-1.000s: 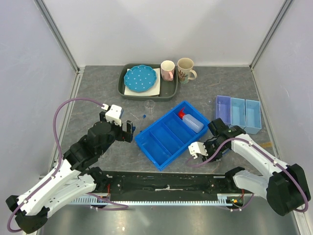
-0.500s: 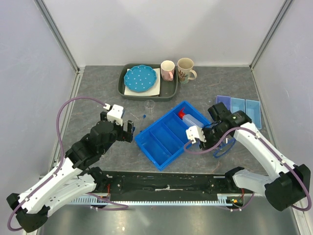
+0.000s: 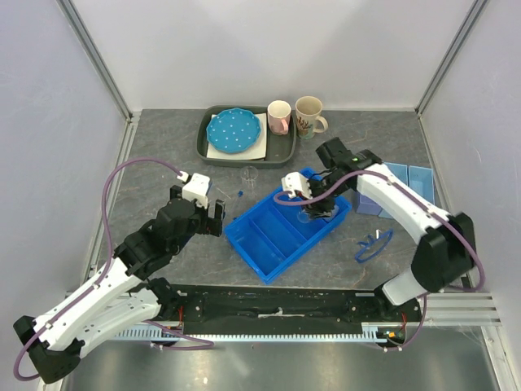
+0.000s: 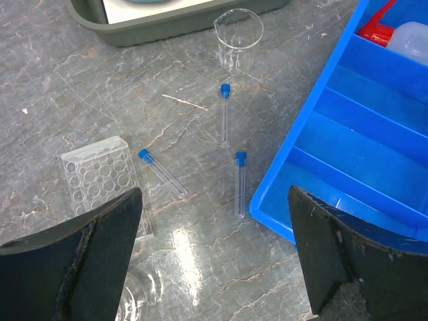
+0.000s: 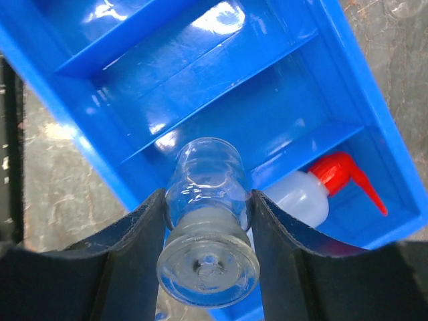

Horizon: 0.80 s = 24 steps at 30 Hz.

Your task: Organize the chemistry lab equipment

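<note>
At the bench's centre, above the blue divided tray (image 3: 269, 232), a small glass flask (image 5: 207, 221) was held clamped between the fingers of the right gripper (image 3: 313, 208), not yet set down. The squeeze bottle (image 5: 301, 197) was already laid in the tray's far end compartment. The left gripper (image 4: 214, 267) was held with jaws wide apart, empty, beside the tray's left side.

Judged outstanding: beaker (image 4: 239, 40), blue-capped tubes (image 4: 225, 114) and clear well plate (image 4: 100, 177), all loose on the bench left of the tray; safety glasses (image 3: 373, 244), toward the right edge.

The well plate was shown by the left wrist view only. Flask and bottle were made out plainly in the right wrist view, being covered by the arm from above.
</note>
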Motion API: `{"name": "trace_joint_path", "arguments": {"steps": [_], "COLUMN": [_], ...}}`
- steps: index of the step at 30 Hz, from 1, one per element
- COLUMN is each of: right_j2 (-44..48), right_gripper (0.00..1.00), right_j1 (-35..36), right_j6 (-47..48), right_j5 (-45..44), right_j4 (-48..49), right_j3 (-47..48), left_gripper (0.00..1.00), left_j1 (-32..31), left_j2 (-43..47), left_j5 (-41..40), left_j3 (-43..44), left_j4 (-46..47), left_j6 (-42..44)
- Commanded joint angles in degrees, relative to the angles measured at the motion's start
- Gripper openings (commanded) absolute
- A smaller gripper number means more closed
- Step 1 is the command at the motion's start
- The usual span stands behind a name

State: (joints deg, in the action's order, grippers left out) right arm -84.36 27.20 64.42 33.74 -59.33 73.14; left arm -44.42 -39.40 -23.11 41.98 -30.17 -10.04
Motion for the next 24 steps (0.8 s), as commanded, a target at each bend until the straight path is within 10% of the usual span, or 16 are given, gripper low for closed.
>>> {"name": "trace_joint_path", "arguments": {"steps": [1, 11, 24], "right_j2": [-5.46, -13.99, -16.28], "right_gripper": [0.38, 0.41, 0.70], "right_j1": [3.55, 5.14, 5.58], "right_j6": [-1.32, -2.11, -5.62], "right_j5": [-4.36, -9.74, -10.80], "right_j4": [7.64, 11.52, 16.79], "right_j3": [3.41, 4.11, 1.39], "left_gripper": [0.96, 0.96, 0.96], "left_j1": [0.04, 0.04, 0.04], "left_j2": [0.11, 0.11, 0.37], "left_j5": [-2.46, -2.64, -2.29], "left_j3": [0.74, 0.74, 0.74], "left_j4": [0.73, 0.82, 0.73], "left_j6": [1.78, 1.87, 1.87]}}
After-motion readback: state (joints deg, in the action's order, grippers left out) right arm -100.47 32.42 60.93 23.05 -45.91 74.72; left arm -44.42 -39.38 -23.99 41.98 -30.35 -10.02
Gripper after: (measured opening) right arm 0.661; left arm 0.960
